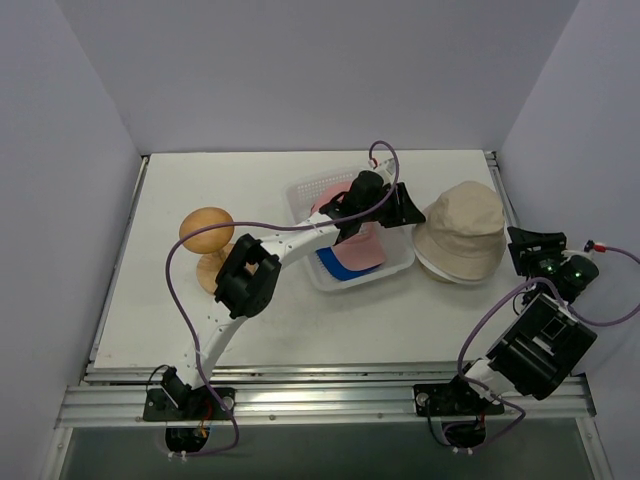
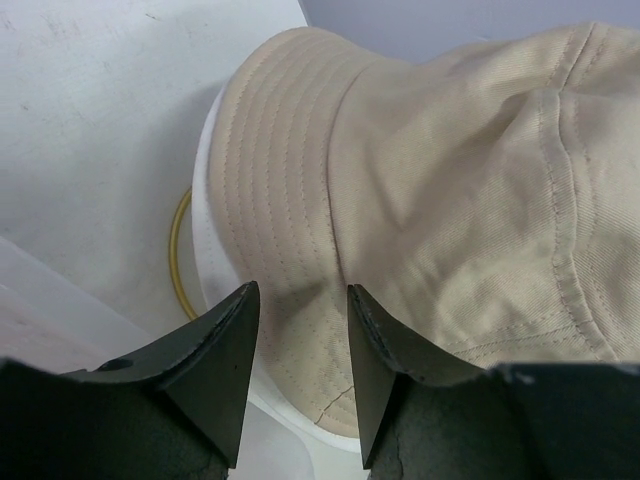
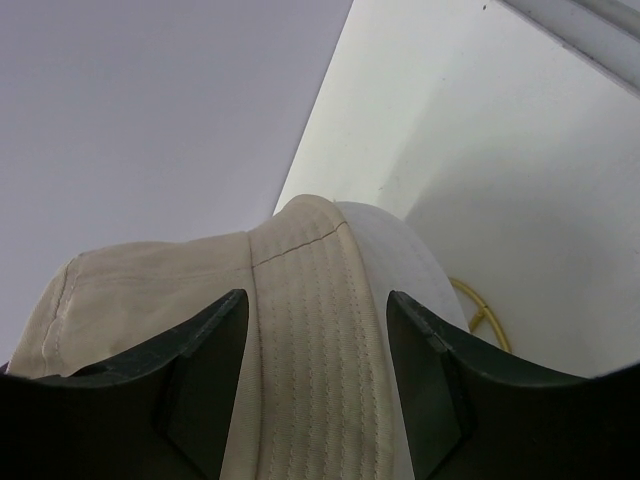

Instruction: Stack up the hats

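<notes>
The right pincer (image 3: 315,395) was held released at the near right of the table (image 1: 300,330), its fingers spread to either side of the stitched brim of the beige bucket hat (image 1: 465,225), with nothing gripped. That hat was seated on a whitish hat (image 2: 205,240), whose pale rim showed beneath it; together they lay just right of the clear plastic basket (image 1: 395,265). In the basket a blue cap (image 1: 338,266) and a pink cap (image 1: 366,250) were lying, partly covered by the left arm. The left pincer (image 2: 300,385) was extended over the basket's far right corner and was likewise released, its tips close to the bucket hat's brim.

The hats were judged light, soft and easily crumpled, so the crown would be expected to collapse if pinched. The quilted brim was judged the firmer hold. Because the cloth would sag, the hat beneath could be dragged along.
</notes>
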Controlling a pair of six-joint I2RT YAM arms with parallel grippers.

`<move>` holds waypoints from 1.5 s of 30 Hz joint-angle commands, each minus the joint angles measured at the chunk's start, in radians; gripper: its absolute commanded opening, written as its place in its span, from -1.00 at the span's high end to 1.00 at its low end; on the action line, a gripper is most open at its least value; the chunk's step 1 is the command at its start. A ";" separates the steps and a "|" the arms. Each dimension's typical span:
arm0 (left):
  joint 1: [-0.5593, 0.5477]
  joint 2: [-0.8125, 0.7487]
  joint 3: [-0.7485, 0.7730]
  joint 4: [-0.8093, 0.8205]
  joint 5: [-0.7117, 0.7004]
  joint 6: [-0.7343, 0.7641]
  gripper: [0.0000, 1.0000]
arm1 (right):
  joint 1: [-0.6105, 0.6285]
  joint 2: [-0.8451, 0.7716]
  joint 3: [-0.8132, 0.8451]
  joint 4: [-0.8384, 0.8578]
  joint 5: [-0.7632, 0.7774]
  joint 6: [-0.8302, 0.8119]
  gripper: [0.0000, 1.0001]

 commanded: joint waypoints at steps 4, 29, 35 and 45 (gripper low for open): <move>0.012 -0.005 0.029 0.000 -0.023 0.009 -0.01 | 0.048 0.024 0.010 0.039 -0.010 -0.007 -0.06; 0.018 0.038 0.059 0.030 0.005 -0.024 -0.12 | 0.045 0.127 -0.056 0.227 -0.017 0.077 0.50; 0.020 0.041 0.069 0.028 0.006 -0.028 -0.03 | 0.036 0.147 -0.066 0.272 -0.030 0.091 0.87; 0.020 0.072 0.099 0.030 0.009 -0.043 0.81 | 0.027 0.156 -0.050 0.164 -0.008 0.020 1.00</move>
